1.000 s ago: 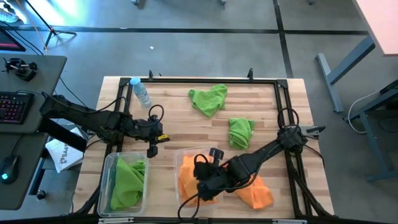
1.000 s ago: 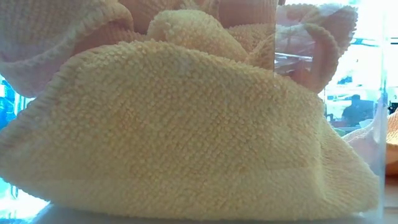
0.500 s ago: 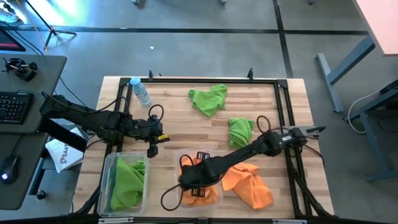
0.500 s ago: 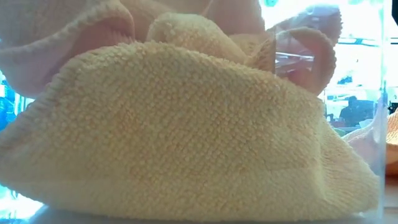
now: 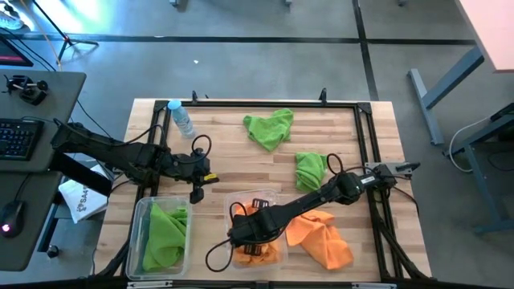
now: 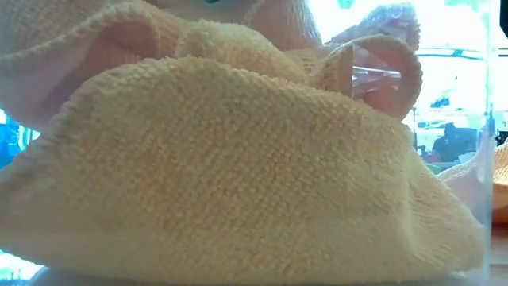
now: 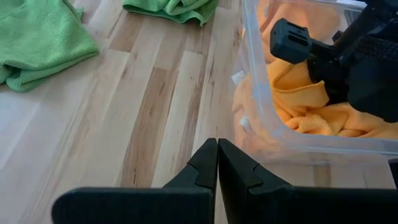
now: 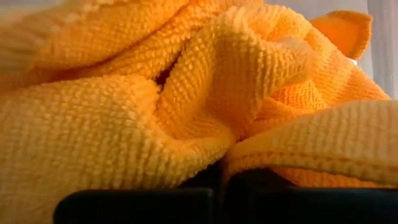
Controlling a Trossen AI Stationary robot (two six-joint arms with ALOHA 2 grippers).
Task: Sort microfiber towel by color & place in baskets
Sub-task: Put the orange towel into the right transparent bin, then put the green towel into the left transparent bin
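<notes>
1. Down inside the right-hand basket [image 5: 238,201], the right hand [image 5: 250,233] was buried among orange towel [image 5: 265,250] folds, its fingers clenched tight with the cloth bunched against them; whether a fold was truly pinched between them could not be told from the wrist view, where orange pile [image 8: 186,93] filled everything.
2. A second orange towel [image 5: 321,239] lay on the table beside that basket, just under the right arm. Lifting the arm out could have dragged this cloth across the table, or snagged the piece inside and pulled it out as well.
3. Being light, clear plastic, the basket might have slid or tipped if the hand pushed sideways against its wall [image 7: 261,106] while withdrawing.
4. The left hand [image 5: 197,191] hung clenched and empty between the two baskets, close to the orange basket's corner. A wide swing by the right arm risked a knock between the two arms.
5. The left basket [image 5: 140,233] held a green towel [image 5: 165,237]; two more green towels [image 5: 269,128] [image 5: 311,170] waited on the table, the nearer one just beside the right arm's elbow, where it could have been swept aside.
6. A water bottle [image 5: 182,118] stood near the left arm and could have been toppled by a reach toward the far green cloth.
</notes>
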